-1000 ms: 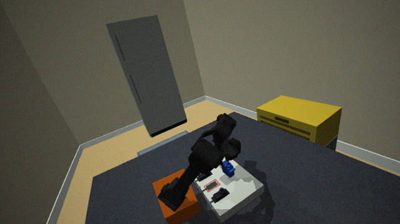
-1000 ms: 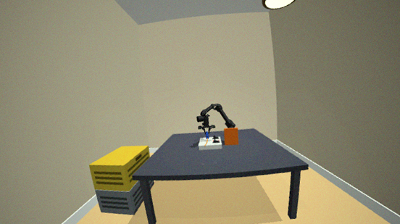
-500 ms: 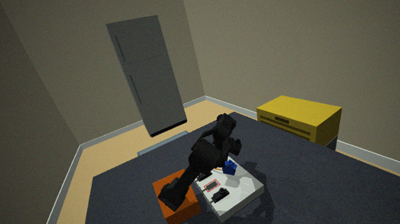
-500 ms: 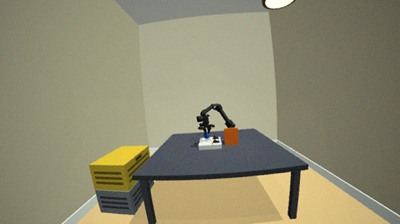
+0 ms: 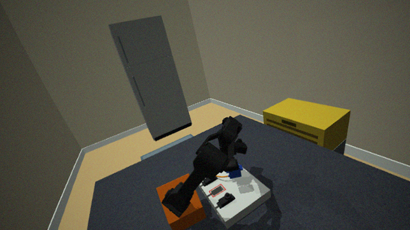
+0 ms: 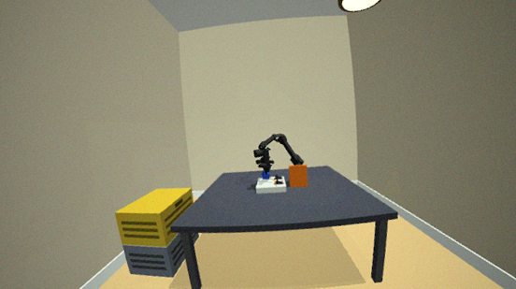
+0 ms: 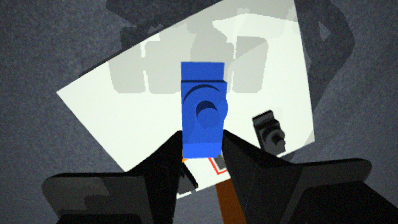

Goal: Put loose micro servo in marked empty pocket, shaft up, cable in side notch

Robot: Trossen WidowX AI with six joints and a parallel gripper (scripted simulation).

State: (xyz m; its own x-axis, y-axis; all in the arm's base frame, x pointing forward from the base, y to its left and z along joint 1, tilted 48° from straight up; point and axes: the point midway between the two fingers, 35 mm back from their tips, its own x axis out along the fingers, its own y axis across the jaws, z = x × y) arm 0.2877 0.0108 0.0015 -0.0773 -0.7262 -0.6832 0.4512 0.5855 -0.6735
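Observation:
The blue micro servo (image 5: 235,173) (image 6: 265,175) (image 7: 204,117) is held above the white deck (image 5: 227,214) (image 6: 270,190) (image 7: 120,125), its round shaft end facing the wrist camera. My gripper (image 5: 233,167) (image 6: 265,171) (image 7: 201,134) is shut on its near end. An orange cable (image 5: 222,176) (image 7: 184,160) shows below the servo; its far end is hidden. The red-outlined pocket (image 5: 217,190) (image 7: 220,161) is empty, off to one side of the servo. In the wrist view it lies beyond the servo's lower end, partly hidden by a finger.
Black servos sit in the deck on either side of the pocket, one (image 5: 226,200) (image 7: 270,134) nearer the top camera, the other (image 5: 209,181) (image 7: 187,180) by the arm. An orange block (image 5: 198,215) (image 6: 298,176) (image 7: 230,200) stands beside the deck on the dark table (image 5: 133,201) (image 6: 303,209).

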